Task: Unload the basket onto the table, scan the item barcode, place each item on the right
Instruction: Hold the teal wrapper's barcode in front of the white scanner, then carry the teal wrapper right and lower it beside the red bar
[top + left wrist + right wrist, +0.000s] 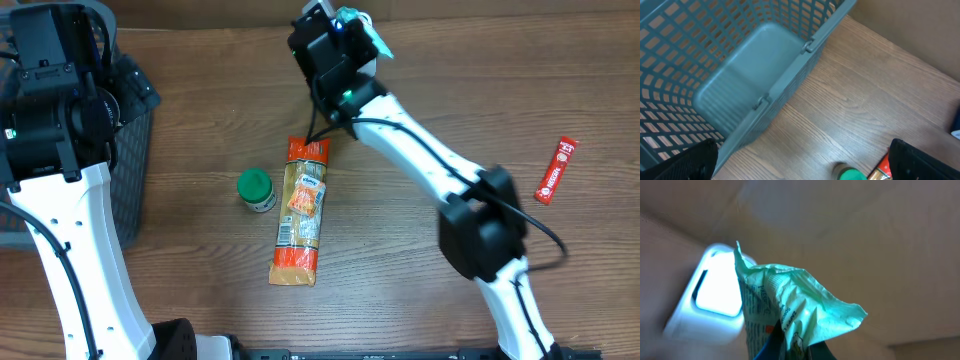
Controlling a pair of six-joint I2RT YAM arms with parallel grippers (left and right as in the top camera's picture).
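Mint-green packet (795,295), crumpled and printed with small text, was pinched at its lower end by the right fingers (771,342), which were closed tight on it. In the right wrist view the packet stood up from the grip, with its torn-looking top edge spread to the right. Just behind its left edge was a white lit device (710,297) with a rounded body, blurred and glowing. Whether the two touched could not be told. From overhead the right arm reached to the far edge of the counter (420,280), and the packet showed as a pale green scrap at its tip.

The left fingers (922,162) were spread fully apart and held nothing. Only their dark tips showed in the bottom corners of the left wrist view. They hung above the rim of a grey mesh basket (740,85) at the left side of the counter.

On the counter lay a long orange packet (302,212), lengthwise near the middle, with a green-capped bottle (256,189) just beside it on the left. A red sachet (556,170) lay well apart on the right.
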